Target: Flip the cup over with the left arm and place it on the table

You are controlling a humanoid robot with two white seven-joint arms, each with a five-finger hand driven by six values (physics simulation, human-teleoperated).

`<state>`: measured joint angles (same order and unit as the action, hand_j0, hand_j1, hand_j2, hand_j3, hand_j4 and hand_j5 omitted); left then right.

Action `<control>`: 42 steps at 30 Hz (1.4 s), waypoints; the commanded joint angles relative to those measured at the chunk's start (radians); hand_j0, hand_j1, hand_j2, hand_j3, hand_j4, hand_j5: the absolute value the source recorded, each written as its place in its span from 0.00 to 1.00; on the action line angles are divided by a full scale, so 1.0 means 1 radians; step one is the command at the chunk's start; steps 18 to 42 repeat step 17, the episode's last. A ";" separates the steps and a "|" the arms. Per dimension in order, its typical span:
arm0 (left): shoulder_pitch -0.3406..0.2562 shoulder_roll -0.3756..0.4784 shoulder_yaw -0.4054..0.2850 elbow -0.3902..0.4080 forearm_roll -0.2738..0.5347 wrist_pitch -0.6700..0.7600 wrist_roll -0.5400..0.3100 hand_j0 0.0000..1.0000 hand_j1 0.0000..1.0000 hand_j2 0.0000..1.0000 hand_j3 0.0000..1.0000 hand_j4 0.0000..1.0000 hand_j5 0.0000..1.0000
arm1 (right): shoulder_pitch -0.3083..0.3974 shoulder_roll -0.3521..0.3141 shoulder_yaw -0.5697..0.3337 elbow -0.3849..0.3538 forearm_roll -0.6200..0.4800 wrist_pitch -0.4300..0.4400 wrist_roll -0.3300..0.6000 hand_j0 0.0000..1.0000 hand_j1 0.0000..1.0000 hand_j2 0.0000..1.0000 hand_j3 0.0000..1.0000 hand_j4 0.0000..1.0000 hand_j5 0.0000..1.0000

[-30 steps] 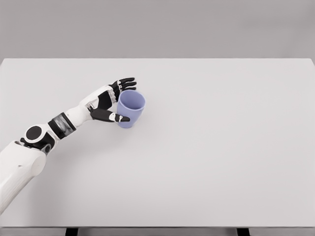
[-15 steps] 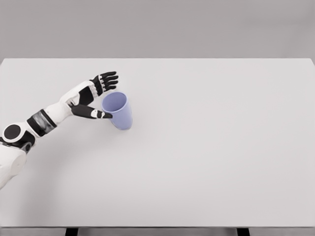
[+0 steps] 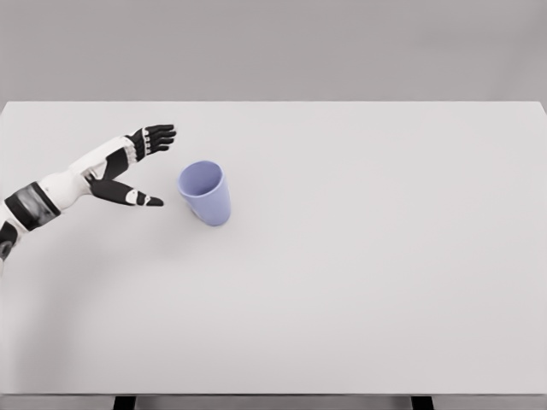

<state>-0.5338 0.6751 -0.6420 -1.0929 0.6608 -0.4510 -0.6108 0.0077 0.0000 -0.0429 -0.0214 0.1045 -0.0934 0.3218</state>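
A lavender-blue cup [image 3: 207, 193] stands upright on the white table [image 3: 359, 256], mouth up, left of the middle. My left hand [image 3: 152, 166] hovers to its left, apart from it, fingers spread and thumb pointing toward the cup. Nothing is held in the hand. A small gap separates the thumb tip from the cup's wall. The white forearm runs off toward the left edge of the head view.
The table's far edge meets a grey backdrop. Two dark table legs [image 3: 125, 401] show at the bottom edge.
My left hand let go of the cup and drew back to the left. The cup settled upright, a little left of where it was held.
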 commanded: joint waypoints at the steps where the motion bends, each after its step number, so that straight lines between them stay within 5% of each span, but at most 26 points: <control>1: 0.000 0.018 0.001 -0.007 -0.023 -0.067 0.000 1.00 1.00 1.00 1.00 1.00 1.00 | 0.000 0.000 0.000 0.000 0.000 0.000 0.000 1.00 1.00 1.00 1.00 1.00 1.00; 42: 0.011 0.067 0.025 0.002 -0.026 -0.107 0.000 1.00 1.00 1.00 1.00 1.00 1.00 | 0.000 0.000 0.000 0.000 0.000 0.000 0.000 1.00 1.00 1.00 1.00 1.00 1.00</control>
